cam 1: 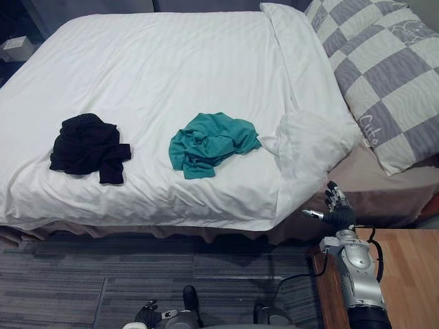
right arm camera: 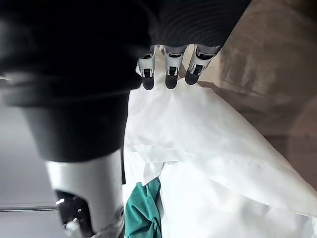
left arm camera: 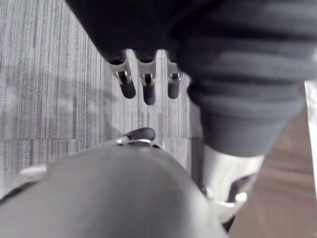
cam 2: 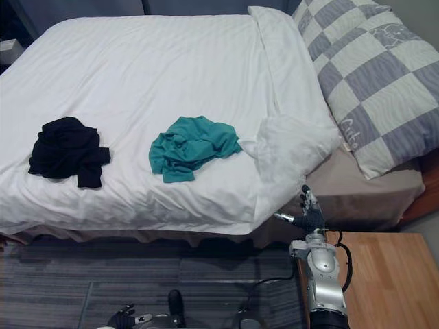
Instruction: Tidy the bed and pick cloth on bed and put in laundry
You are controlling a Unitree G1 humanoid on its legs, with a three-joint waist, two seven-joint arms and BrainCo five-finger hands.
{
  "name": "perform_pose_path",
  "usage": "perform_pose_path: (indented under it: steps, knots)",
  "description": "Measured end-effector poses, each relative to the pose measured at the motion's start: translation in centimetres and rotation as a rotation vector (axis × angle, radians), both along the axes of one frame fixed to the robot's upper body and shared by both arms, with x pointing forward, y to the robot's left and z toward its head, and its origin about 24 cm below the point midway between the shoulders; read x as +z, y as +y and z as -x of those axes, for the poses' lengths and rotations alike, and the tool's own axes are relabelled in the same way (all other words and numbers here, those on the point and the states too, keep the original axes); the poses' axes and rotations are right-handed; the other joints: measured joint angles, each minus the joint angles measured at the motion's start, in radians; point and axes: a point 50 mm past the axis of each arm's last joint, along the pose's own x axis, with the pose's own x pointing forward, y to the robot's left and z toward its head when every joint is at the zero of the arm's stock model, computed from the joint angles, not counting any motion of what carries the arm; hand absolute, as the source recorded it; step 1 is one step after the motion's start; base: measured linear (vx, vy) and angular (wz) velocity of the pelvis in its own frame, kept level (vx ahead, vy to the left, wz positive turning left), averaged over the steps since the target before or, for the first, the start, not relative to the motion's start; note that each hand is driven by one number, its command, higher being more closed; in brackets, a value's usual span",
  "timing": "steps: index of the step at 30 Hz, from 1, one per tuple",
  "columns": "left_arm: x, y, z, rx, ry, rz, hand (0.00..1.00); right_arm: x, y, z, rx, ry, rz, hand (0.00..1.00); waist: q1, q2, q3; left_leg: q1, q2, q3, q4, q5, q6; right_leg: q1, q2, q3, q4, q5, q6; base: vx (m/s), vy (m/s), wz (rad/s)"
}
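Nearest us, our left hand [cam 1: 146,316] hangs over the carpet [cam 1: 82,281], fingers relaxed. Our right hand [cam 1: 339,214], fingers straight, holds nothing beside the duvet [cam 1: 171,68], where teal cloth [cam 1: 211,142] and black cloth [cam 1: 88,146] lie apart.

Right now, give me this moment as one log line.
right hand open, beside duvet corner | left hand open, low | teal cloth, black cloth on duvet

Only one bit of writing in front of me: a short white cursive word on a grey square of the checked pillow [cam 1: 384,75], near its lower front corner. It reads "Cute".
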Motion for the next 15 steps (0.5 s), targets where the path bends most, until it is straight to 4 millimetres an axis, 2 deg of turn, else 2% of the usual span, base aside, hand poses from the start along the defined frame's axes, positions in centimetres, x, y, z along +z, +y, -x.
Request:
perform_pose_path:
  steps: [5,8,11,13,15]
  knots:
    - [0.5,0.1,-1.2,0.014,-0.07,-0.044,0.0,0.3,-0.1,0.0,-0.013,-0.029,0.015,0.0,-0.001,0.001,0.004,-0.001,0.01,0.0,0.0,-0.002,-0.003,-0.002,0.009,0.003,0.004,-0.001,-0.001,0.03,-0.005,0.0]
    - [1.1,0.3,-2.3,0.064,-0.142,-0.065,0.0,1.1,-0.3,-0.4,-0.043,-0.061,0.087,0.0,-0.003,-0.001,0.025,-0.002,0.013,-0.001,0.0,-0.008,-0.01,-0.008,0.011,0.002,0.016,-0.011,-0.011,-0.03,-0.005,-0.01]
    - [2.0,1.0,-3.6,0.137,-0.242,-0.085,0.0,3.9,-1.1,-2.0,-0.095,-0.138,0.269,0.0,-0.005,-0.004,0.049,-0.045,0.019,0.0,0.0,-0.003,-0.005,-0.072,0.011,0.003,0.056,-0.017,-0.013,-0.09,-0.005,-0.01]
    - [2.6,1.3,-4.5,0.165,-0.294,-0.093,0.0,7.9,-1.7,-4.0,-0.126,-0.257,0.396,0.0,-0.001,-0.004,0.087,-0.074,0.02,-0.007,0.0,0.014,0.004,-0.091,0.01,-0.017,0.053,-0.004,-0.016,-0.04,0.013,0.17]
    - [2.8,1.3,-4.9,0.179,-0.313,-0.083,0.0,11.0,-1.7,-5.1,-0.135,-0.355,0.448,0.0,0.012,-0.004,0.102,-0.099,0.02,-0.017,0.0,0.023,0.01,-0.109,0.009,-0.023,0.052,0.002,-0.016,-0.02,0.014,0.18]
